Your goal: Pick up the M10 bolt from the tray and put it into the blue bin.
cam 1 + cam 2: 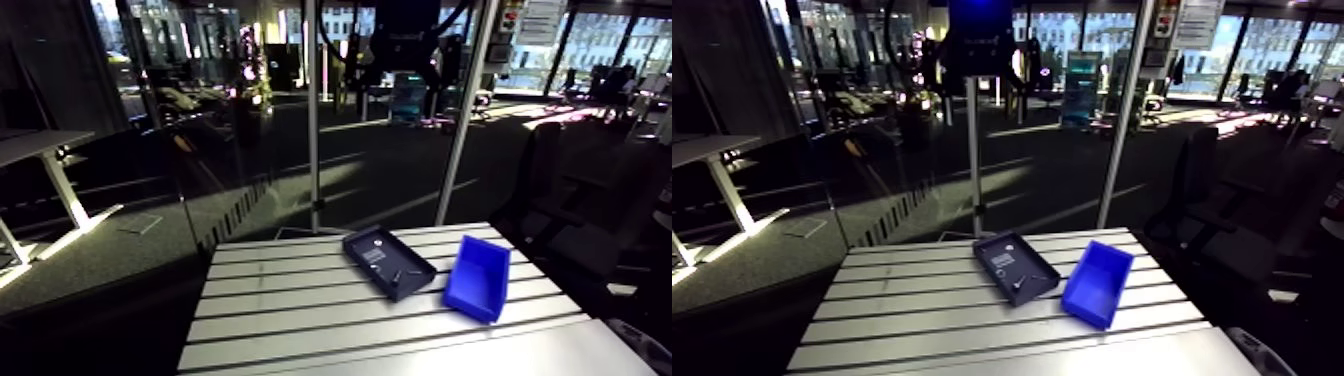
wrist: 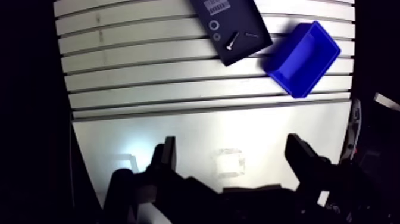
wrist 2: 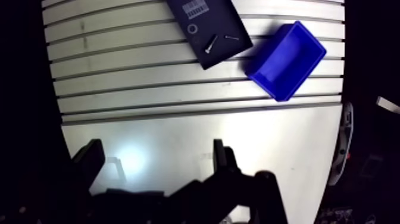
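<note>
A dark tray (image 1: 388, 261) lies on the slotted table, with the blue bin (image 1: 478, 277) just beside it. In the wrist view the tray (image 2: 235, 30) holds a silver bolt (image 2: 231, 40), a smaller screw (image 2: 252, 35), ring-shaped washers (image 2: 214, 25) and a white label. The blue bin (image 2: 303, 58) looks empty. My gripper (image 2: 232, 156) hovers high over the near part of the table, far short of the tray. Its fingers (image 2: 167, 156) stand wide apart with nothing between them. In the arm view the gripper is partly visible at the top.
The aluminium table (image 1: 300, 310) has long slots running across it. A bright light patch (image 2: 132, 156) falls on the smooth near plate under the gripper. A metal post (image 1: 313, 120) rises behind the table's far edge.
</note>
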Tool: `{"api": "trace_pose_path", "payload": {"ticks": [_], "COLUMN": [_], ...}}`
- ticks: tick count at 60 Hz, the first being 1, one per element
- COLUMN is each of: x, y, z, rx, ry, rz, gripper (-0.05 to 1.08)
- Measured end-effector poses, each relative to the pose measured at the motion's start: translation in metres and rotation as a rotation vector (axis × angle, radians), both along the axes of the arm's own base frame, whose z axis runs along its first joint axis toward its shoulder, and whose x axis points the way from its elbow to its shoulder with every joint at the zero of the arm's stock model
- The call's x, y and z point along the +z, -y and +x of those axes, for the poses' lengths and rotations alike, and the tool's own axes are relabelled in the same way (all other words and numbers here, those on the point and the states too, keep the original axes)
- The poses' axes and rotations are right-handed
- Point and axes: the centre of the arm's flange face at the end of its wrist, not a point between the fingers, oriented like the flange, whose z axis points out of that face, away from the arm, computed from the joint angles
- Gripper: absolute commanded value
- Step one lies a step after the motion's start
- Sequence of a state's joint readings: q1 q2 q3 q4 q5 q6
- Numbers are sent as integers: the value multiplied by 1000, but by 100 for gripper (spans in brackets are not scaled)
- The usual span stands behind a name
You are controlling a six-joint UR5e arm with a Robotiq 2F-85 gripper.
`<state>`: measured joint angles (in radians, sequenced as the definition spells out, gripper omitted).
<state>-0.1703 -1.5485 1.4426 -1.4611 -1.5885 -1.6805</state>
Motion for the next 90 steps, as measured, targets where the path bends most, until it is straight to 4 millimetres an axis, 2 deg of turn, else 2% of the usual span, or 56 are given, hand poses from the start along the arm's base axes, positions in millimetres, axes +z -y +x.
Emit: {"api": "trace_pose_path", "payload": {"ticks": [13, 31, 64, 90], "x": [9, 12, 7, -10], "y": [-7, -10, -11, -17], "z": [15, 20, 18, 7], "rx": [-45, -61, -72, -89], "ry": [-10, -14, -7, -46], "rz": [-6, -7, -9, 0], "gripper": [1, 1, 1, 1]}}
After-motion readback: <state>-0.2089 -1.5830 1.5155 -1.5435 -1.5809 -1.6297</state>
